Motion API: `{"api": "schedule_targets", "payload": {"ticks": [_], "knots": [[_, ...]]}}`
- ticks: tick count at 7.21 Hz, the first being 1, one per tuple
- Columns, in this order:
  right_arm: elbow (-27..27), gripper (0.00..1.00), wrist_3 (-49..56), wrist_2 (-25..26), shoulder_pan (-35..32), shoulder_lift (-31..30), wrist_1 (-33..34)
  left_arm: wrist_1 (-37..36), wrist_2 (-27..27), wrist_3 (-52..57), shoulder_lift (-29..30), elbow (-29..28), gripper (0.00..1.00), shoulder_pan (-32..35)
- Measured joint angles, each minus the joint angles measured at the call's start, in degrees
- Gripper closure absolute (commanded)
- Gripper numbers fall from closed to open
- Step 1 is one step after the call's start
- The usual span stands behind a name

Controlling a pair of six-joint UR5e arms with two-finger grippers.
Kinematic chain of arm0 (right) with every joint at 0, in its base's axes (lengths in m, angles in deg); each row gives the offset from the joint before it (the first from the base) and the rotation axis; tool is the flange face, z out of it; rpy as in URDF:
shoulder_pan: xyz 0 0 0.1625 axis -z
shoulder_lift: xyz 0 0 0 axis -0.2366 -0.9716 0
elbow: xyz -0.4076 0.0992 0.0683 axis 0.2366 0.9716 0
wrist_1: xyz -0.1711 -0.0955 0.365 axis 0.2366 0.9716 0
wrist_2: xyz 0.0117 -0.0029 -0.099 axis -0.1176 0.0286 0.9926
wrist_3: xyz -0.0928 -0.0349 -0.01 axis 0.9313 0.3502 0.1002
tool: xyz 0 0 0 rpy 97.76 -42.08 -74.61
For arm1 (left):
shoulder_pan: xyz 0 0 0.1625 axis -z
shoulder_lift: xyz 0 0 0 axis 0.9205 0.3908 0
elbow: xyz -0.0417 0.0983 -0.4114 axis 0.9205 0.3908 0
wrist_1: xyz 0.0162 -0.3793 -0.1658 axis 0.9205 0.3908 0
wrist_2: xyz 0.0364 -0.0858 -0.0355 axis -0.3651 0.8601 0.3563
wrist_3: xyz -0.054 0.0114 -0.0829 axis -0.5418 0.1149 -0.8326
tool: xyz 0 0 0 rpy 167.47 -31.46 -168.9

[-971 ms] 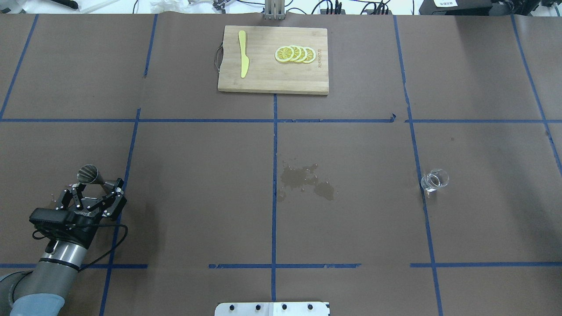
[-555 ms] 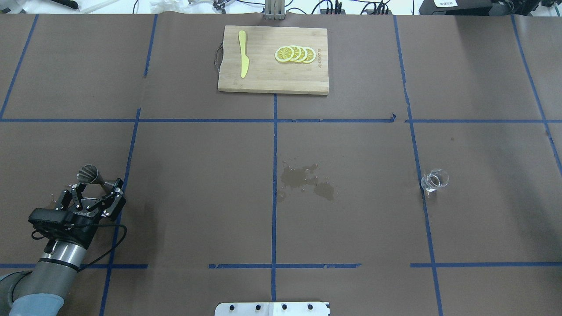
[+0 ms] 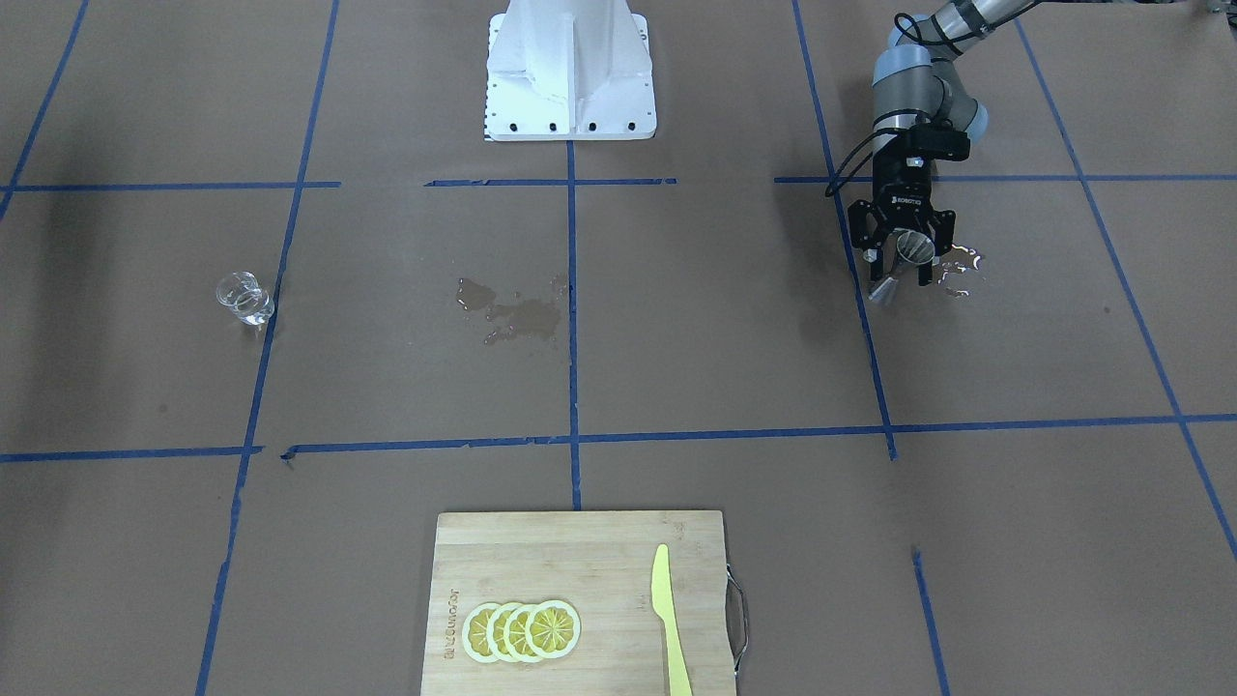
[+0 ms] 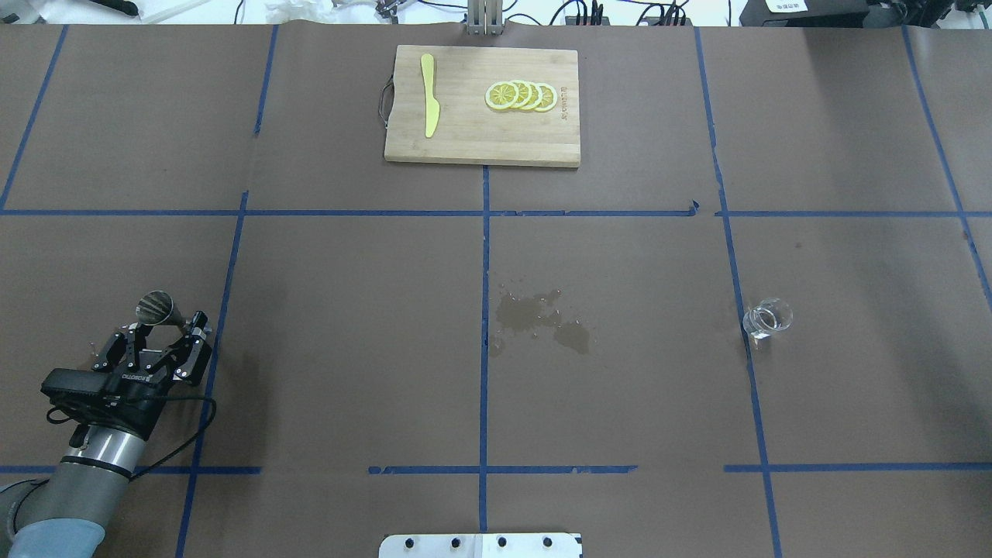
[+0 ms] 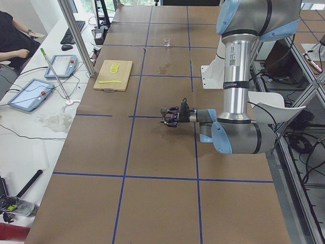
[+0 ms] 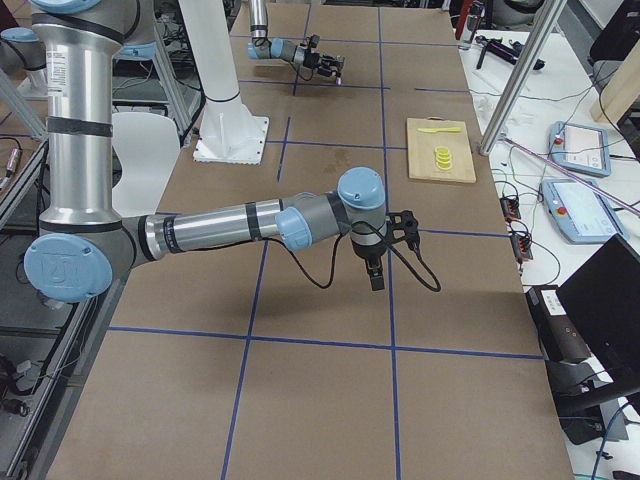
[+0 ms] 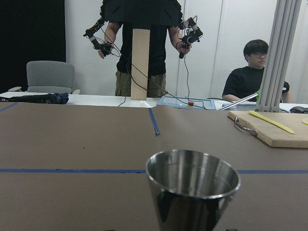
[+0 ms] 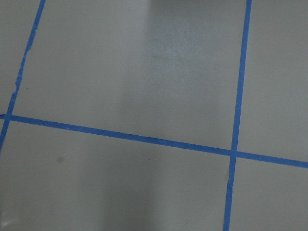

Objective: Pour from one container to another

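Note:
The grey steel jigger [image 4: 157,308] stands upright at the table's near left; its upper cone fills the bottom of the left wrist view [image 7: 192,185]. My left gripper [image 4: 169,324] is low on the near side of it and open, with one finger on each side of its lower part [image 3: 899,269]. A little spilled water [image 3: 957,261] glints beside the jigger. The clear glass cup [image 4: 767,318] stands alone on the right, by a blue tape line [image 3: 244,298]. My right gripper [image 6: 377,275] shows only in the exterior right view, pointing down over bare table, so I cannot tell its state.
A wooden cutting board [image 4: 480,143] at the far middle holds a yellow knife [image 4: 428,105] and lemon slices [image 4: 521,95]. A wet stain [image 4: 539,318] marks the table's middle. The white robot base [image 3: 570,68] is at the near edge. People are beyond the far edge [image 7: 139,43].
My left arm has shifted only very slightly to the left. The jigger has stayed where it was. The glass cup has not moved.

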Motion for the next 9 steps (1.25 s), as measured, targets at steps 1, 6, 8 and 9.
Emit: {"api": "schedule_targets", "payload": {"ticks": [1,6,8,9], "knots": [[0.0,0.0,0.0,0.0,0.0,0.0,0.0,0.1,-0.2,0.0,0.0,0.1,0.37,0.0],[0.0,0.0,0.0,0.0,0.0,0.0,0.0,0.2,-0.5,0.4,0.1,0.1,0.98,-0.1],[0.0,0.0,0.0,0.0,0.0,0.0,0.0,0.1,-0.5,0.7,0.1,0.1,1.0,-0.3],[0.0,0.0,0.0,0.0,0.0,0.0,0.0,0.0,-0.5,0.8,0.1,0.1,1.0,-0.5]]}}
